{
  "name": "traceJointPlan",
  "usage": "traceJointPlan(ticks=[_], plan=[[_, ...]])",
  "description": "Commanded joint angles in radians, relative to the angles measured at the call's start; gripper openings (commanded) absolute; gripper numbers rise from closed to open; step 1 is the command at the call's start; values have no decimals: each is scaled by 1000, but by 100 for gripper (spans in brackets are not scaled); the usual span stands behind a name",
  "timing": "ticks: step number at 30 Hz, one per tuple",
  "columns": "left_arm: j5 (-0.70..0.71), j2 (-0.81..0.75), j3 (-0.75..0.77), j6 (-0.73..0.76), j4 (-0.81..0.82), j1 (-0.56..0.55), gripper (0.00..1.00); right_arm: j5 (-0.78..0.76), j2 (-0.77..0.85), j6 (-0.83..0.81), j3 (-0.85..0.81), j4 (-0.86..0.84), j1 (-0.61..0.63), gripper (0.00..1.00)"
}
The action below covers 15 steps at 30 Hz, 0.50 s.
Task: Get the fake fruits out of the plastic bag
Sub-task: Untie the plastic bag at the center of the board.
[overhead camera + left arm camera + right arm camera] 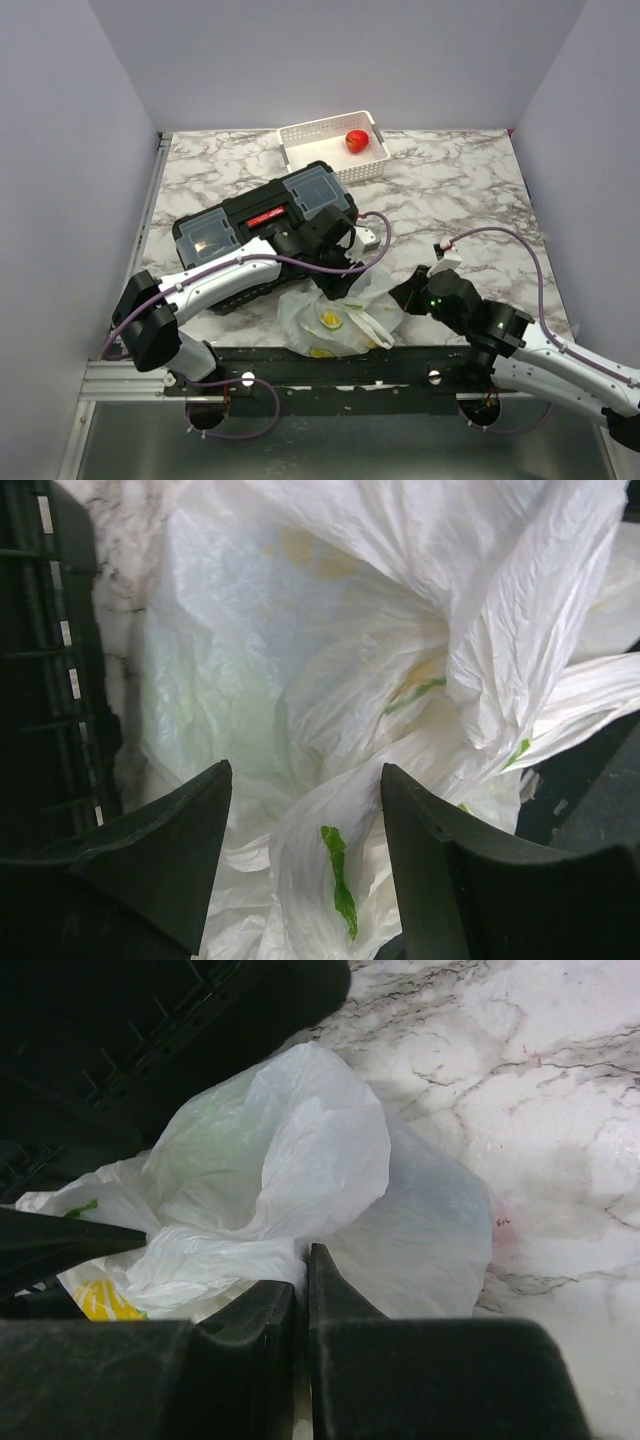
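The thin white plastic bag (pixel 335 315) lies crumpled at the table's near edge, with yellow and green patches showing through it. My left gripper (pixel 350 262) hangs over its top, open, its dark fingers (pixel 170 850) either side of a loose fold of the bag (pixel 300 630) without pinching it; midway between the tips is the bag's white film (pixel 305 770). From the right, my right gripper (pixel 405 296) is shut on the bag's edge; in the right wrist view the right gripper (pixel 303 1266) pinches white film of the bag (pixel 280 1150). One red fake fruit (pixel 356 140) sits in the white basket (pixel 300 135).
A black toolbox (pixel 250 215) lies just behind the bag, under my left arm. The white perforated basket stands at the back centre. The marble table's (pixel 470 190) near edge runs just below the bag.
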<state>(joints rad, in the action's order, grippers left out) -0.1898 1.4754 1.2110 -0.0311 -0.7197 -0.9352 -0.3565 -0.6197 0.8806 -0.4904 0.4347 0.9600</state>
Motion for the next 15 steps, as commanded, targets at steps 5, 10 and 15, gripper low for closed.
traceJointPlan(ticks=[5, 10, 15], plan=[[-160, -29, -25, 26, 2, -10, 18, -116, 71, 78, -1, 81, -2, 16], [-56, -83, -31, 55, 23, -10, 0, -137, 58, 66, -12, 94, -3, 19], [97, -204, -78, 36, 107, -10, 0, -134, -31, 4, -70, 92, -4, 29]])
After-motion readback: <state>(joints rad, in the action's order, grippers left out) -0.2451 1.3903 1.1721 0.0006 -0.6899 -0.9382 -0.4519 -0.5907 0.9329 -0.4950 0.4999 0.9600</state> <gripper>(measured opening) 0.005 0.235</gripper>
